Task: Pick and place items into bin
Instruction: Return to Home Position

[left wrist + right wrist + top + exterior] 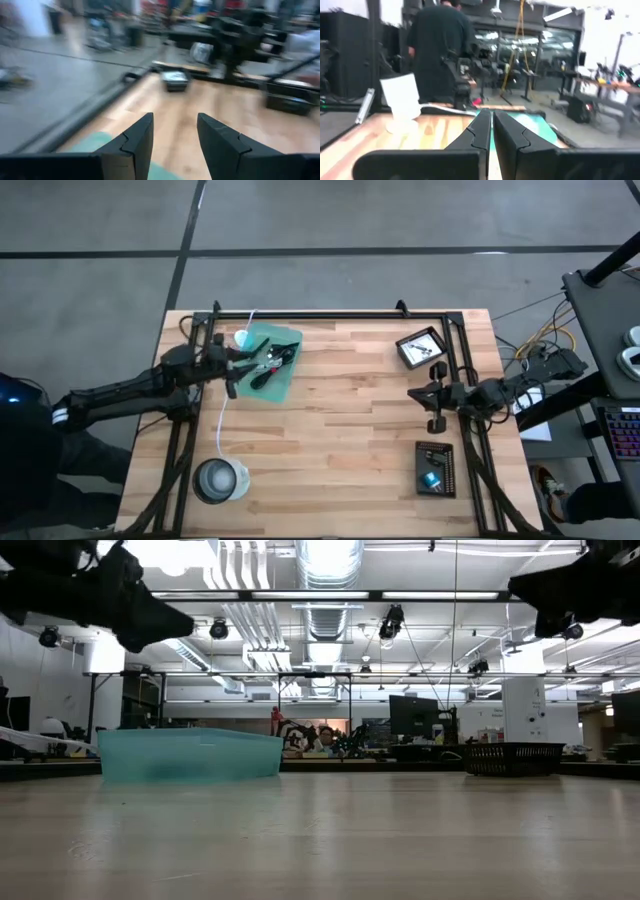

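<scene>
A teal bin [285, 340] stands at the table's far left and holds a cluster of dark loose items [272, 363]. The low view shows the bin [190, 755] from the side. My left gripper [238, 372] hovers open and empty over the bin's left edge. Its own wrist view shows the left gripper [175, 135] above a teal rim [97, 142]. My right gripper [420, 402] hangs shut and empty above the table's right side, pointing toward the bin [530, 125]. The right gripper [490, 131] holds nothing.
A black tray with a white packet [420, 348] sits at the far right. A second black tray with a blue object [435, 470] is at the near right. A silvery bowl [218, 480] stands near left, and a long white cord [222, 415] runs beside it. A person [440, 45] stands beyond the table.
</scene>
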You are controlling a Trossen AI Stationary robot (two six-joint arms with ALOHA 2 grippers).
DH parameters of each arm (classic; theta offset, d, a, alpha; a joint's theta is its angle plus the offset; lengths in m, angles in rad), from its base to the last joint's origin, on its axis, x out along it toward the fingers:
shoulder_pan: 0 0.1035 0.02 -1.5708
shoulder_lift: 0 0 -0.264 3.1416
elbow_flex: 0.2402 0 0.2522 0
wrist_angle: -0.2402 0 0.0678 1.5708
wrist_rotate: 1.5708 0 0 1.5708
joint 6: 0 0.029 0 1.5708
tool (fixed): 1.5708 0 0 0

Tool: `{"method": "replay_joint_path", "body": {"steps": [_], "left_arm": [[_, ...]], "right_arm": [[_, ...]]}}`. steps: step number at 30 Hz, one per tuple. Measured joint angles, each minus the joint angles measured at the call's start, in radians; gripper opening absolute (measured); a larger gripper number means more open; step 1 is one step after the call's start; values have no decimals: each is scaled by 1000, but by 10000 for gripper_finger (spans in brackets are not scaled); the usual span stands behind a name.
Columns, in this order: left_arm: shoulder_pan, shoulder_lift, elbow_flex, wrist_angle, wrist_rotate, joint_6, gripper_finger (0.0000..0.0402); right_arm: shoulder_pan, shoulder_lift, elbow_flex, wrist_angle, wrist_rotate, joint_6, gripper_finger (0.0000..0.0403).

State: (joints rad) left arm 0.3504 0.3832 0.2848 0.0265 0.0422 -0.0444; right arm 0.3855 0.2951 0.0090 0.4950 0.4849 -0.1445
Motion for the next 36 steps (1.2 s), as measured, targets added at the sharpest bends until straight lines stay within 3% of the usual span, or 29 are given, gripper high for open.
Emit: {"method": "replay_joint_path", "body": {"steps": [4,11,20,28,36], "left_arm": [[0,-85,-73,9,-71,55,116],[-14,-214,-154,12,-24,131,9],[-21,-360,-191,-119,6,125,1],[-27,-344,-250,-68,10,139,0],[-30,-353,-251,-65,29,131,0]], "right_arm": [[0,0,0,-60,61,62,8],[0,0,0,-72,79,85,8],[0,1,0,-73,97,105,8],[1,0,0,-85,95,117,8],[0,3,1,-218,93,187,8]]}}
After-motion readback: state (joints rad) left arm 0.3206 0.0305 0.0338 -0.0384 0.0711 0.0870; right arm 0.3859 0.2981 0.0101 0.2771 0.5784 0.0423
